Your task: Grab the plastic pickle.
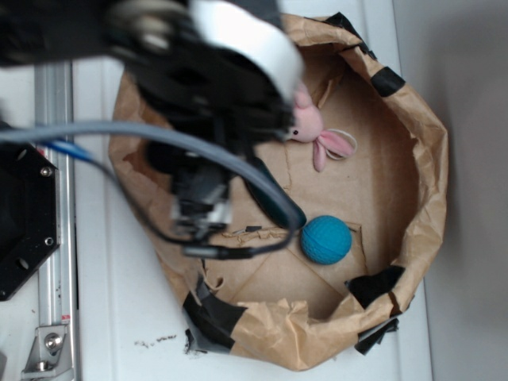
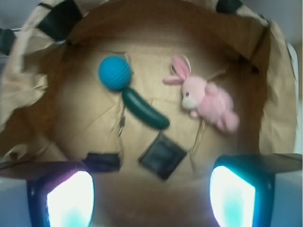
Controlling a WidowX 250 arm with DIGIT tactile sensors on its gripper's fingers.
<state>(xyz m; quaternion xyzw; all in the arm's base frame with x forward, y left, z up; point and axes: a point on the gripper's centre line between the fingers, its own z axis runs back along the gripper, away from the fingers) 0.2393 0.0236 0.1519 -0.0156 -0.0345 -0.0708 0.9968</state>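
The pincer (image 2: 151, 194) hangs wide open and empty above the paper-lined bin (image 2: 279, 94). Below lies the plastic pickle (image 2: 144, 109), one end touching the blue ball (image 2: 114, 72); light, stiff and probably slippery, it is best gripped across its middle.

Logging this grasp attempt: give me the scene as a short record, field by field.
container: brown paper bin, taped rim
target: pickle, lying flat on the bin floor
beside target: blue ball, at one end of the pickle, touching or nearly so
other items: pink bunny; black block
gripper: gripper open, above the bin, holding nothing
fingers: fingers apart, short of the pickle
contact with target: none yet
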